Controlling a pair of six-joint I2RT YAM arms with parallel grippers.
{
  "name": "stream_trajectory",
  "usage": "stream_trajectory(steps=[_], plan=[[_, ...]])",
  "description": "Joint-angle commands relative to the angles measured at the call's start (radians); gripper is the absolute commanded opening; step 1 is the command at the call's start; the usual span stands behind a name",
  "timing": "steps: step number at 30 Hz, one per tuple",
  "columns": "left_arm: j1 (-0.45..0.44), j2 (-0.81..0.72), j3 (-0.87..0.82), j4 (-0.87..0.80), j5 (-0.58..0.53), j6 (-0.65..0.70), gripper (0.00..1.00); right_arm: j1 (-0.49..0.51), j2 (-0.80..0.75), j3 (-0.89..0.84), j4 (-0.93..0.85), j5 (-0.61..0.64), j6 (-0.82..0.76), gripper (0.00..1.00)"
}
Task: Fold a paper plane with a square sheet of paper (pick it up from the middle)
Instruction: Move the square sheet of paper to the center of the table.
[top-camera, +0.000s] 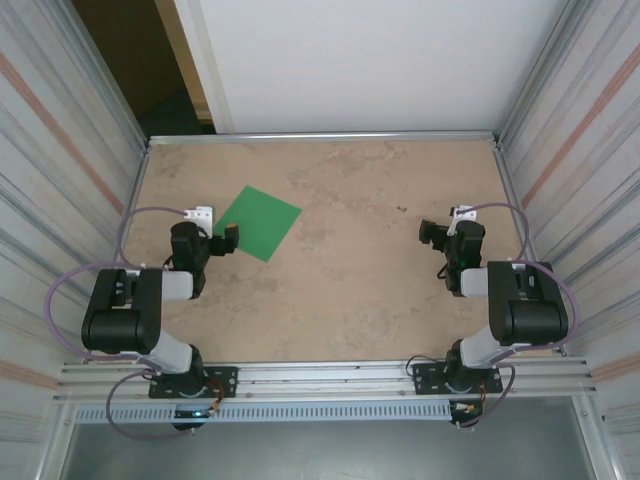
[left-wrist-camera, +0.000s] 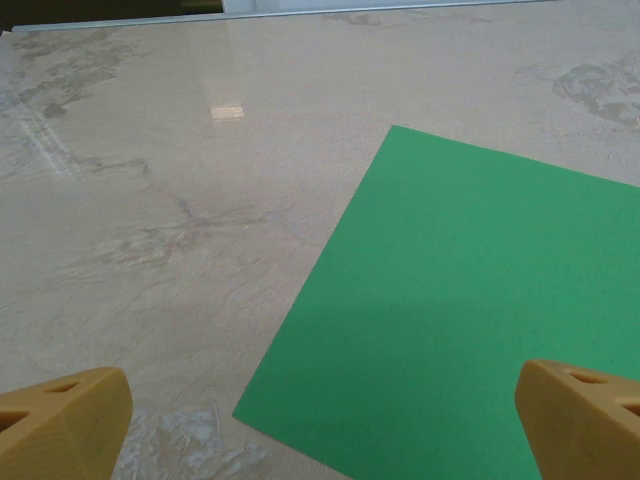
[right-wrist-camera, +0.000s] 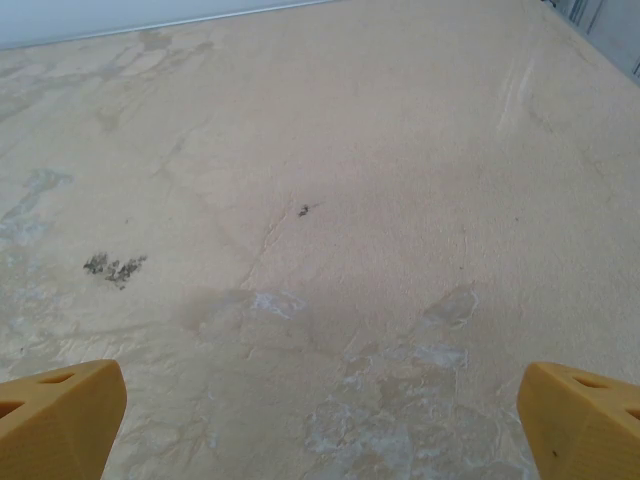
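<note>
Ribbed metal walls (top-camera: 60, 150) box in my mottled beige table (top-camera: 350, 290). My left gripper (top-camera: 231, 240) hangs released, jaws wide. The square sheet of paper (top-camera: 258, 222) lies flat just ahead of it, nearer its right finger. My right gripper (top-camera: 428, 233), equally released, faces stained tabletop, well apart from the sheet.

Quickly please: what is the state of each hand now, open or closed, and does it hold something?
Left hand: open, holding nothing, at the edge of the paper.
Right hand: open, holding nothing.
</note>
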Motion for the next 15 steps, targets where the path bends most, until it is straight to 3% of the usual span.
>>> stream_trajectory(steps=[1, 15], plan=[[0.001, -0.001, 0.007, 0.024, 0.001, 0.018, 0.99, -0.004, 0.006, 0.02, -0.004, -0.012, -0.021, 0.99], [0.001, -0.002, 0.007, 0.026, 0.0, 0.017, 0.99, -0.007, 0.007, 0.023, -0.009, -0.019, -0.017, 0.99]])
